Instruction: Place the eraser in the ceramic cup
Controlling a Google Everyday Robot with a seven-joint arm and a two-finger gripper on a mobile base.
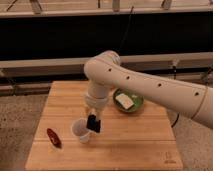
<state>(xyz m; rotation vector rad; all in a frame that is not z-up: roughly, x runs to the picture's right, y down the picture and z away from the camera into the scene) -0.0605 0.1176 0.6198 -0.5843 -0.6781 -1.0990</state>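
While the robot's white arm [150,82] bends down over the wooden tabletop [135,145], the dark shape of its hand [94,123] hangs at the right-hand rim of the ceramic cup [79,131], touching or overlapping it from this angle. The cup stands upright near the front left of the tabletop. The eraser cannot be told apart from the dark shape of the hand, so whether the hand is gripping it, or is open or closed at all, cannot be made out; nothing is visibly resting inside the cup either.

Judging by this position, the carrying stage looks nearly complete and the delivery is what remains: the hand appears to sit at the cup's edge rather than squarely over its mouth, so a small move to the left and a release would seem to be left before the task can count as done. With the hand so close to a light, handleless cup, a nudge could tip or push it.

Behind and to the right, well apart from the cup, a green bowl [140,105] holds a pale piece [125,101]. A red object [53,137] lies near the cup's left.
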